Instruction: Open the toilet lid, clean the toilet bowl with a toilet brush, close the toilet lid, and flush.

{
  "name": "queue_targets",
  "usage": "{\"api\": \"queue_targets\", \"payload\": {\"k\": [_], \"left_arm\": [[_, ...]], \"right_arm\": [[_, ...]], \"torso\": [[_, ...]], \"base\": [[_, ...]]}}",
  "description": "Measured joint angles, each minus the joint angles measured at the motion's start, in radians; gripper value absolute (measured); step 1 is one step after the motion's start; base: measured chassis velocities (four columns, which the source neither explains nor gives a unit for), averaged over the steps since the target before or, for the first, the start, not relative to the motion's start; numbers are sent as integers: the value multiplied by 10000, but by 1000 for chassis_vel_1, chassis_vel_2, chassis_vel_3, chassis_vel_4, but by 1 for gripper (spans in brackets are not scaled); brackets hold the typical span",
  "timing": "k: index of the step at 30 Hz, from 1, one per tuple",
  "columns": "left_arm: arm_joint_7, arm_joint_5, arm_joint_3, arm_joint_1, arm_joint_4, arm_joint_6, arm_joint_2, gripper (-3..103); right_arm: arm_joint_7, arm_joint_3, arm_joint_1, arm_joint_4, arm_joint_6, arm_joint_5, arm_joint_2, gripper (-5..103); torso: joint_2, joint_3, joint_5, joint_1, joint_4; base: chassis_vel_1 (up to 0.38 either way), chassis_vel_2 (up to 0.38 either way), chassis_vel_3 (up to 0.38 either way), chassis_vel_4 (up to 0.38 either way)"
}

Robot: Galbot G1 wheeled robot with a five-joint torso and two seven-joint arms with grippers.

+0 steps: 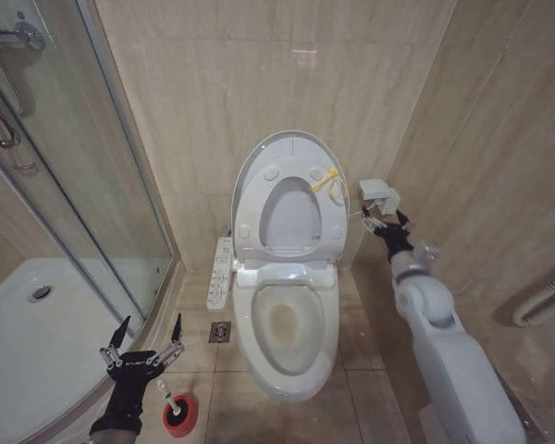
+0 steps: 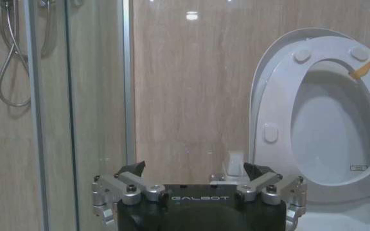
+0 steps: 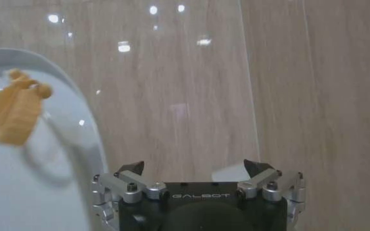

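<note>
Jaws on both arms were spread wide with nothing between them. The left gripper hung low at about 8 o'clock from the toilet bowl, right above the toilet brush, which sat in its red holder on the floor by the shower rail. The right gripper was up at roughly 2 o'clock from the bowl, just beside a small white box on the wall, touching nothing as far as I could see.

The toilet lid was already up against the wall, with the seat and its yellow tie folded up too, so the bowl was open, stained brown inside.

So the step in hand looked like moving the right gripper to the small white box. To grab the brush well, I'd say come straight down with the left jaws either side of the thin white handle, well above the holder, and close firmly so the stick doesn't swivel. Then lift vertically until the bristle head clears the holder, or the holder may tip or come along. Hard to tell from the head view how much handle was sticking up under the gripper, so go slow on the approach.

The left wrist view had its gripper aimed at the wall and the lid, not down at the brush, so the wrist would need to pitch down first.
</note>
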Motion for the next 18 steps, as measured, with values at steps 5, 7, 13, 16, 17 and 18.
{"api": "queue_targets", "payload": {"k": [5,7,13,16,17,18], "left_arm": [[2,0,1,1,0,0,1,100],[2,0,1,0,0,0,1,100],[2,0,1,0,0,0,1,100],[2,0,2,0,0,0,1,100],[2,0,1,1,0,0,1,100],[2,0,1,1,0,0,1,100]], "right_arm": [[-64,-218,1018,-1082,384,-415,185,100],[-168,-316,1592,-1798,739,-818,245,100],[-356,-387,2199,-2643,1199,-1253,316,100],[-443,-470,2605,-3267,1529,-1691,488,100],[-458,-501,2737,-3491,1689,-1867,557,100],[-458,-501,2737,-3491,1689,-1867,557,100]], "torso": [[0,0,-1,0,-1],[0,0,-2,0,-2],[0,0,0,0,-3],[0,-1,-2,0,-3],[0,0,0,0,-3],[0,0,0,0,-3]], "base": [[0,0,0,0],[0,0,0,0],[0,0,0,0],[0,0,0,0],[0,0,0,0],[0,0,0,0]]}}
